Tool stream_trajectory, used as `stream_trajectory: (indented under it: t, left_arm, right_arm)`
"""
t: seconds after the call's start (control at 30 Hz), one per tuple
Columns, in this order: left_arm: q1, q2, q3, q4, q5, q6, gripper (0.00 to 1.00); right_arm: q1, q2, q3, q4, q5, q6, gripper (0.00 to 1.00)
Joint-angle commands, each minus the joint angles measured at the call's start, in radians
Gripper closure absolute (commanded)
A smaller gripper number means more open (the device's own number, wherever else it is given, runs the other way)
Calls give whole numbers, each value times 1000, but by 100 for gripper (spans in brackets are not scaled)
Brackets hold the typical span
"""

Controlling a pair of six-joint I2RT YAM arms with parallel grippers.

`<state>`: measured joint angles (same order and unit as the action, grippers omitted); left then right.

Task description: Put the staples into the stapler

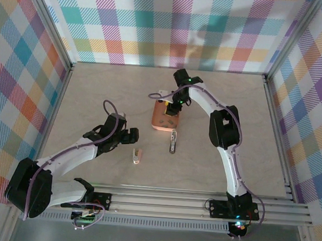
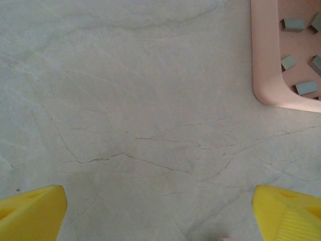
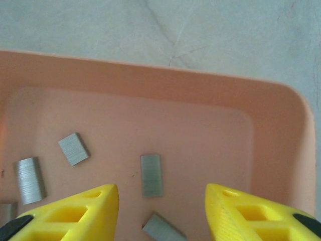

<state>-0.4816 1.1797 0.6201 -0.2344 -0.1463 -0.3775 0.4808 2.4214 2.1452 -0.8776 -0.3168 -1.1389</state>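
Over the tray (image 3: 150, 80), the right gripper (image 3: 161, 201) hangs open above the staples (image 3: 151, 174) — the left gripper (image 2: 160, 211) is wide open over the tabletop (image 2: 125, 100).

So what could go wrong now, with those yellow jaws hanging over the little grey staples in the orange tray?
1. The staple strip between the right jaws lies flat on the tray floor and is tiny; the jaws might slide over it or nudge it instead of lifting it.
2. A second strip lies close by, also between the jaws, so both could get pinched or knocked askew.
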Motion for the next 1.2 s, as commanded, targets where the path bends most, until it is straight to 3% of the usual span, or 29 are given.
stream_trajectory:
  t: [0.0, 0.7, 1.0, 1.17]
  left_arm:
    - [9, 12, 30, -9, 10, 4, 5]
    - [9, 40, 43, -5, 11, -3, 5]
    - [9, 47, 39, 0, 12, -2, 5]
    - [9, 52, 40, 3, 13, -1, 5]
  right_arm:
    - [4, 28, 46, -40, -56, -61, 52]
    - [19, 116, 113, -84, -46, -58, 55]
    - [27, 150, 142, -113, -27, -68, 59]
    - [28, 166, 156, -131, -10, -70, 66]
